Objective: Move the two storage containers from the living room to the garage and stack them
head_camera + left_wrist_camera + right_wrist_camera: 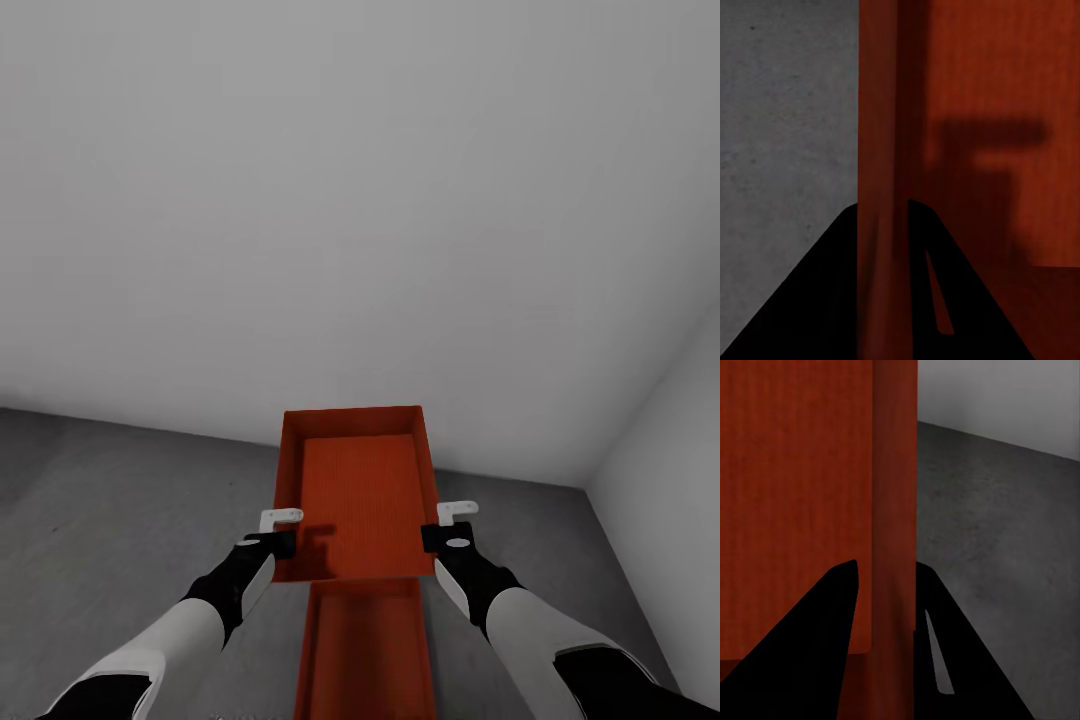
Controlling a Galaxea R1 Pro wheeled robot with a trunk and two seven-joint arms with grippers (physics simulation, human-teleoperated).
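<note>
my left fingers (282, 530) and right fingers (447, 526) pinch opposite long walls of upper container (357, 490), held above lower container (365, 650); rigid, seems light, thin rim could slip.

A plain pale grey back wall (340, 200) fills the upper two thirds of the head view, unmarked and evenly lit. At the right edge a second pale grey side wall (665, 440) meets it in a corner (590, 487), its base running down toward the lower right of the frame.

Red-orange container (360, 495) above its twin (365, 650)
</note>
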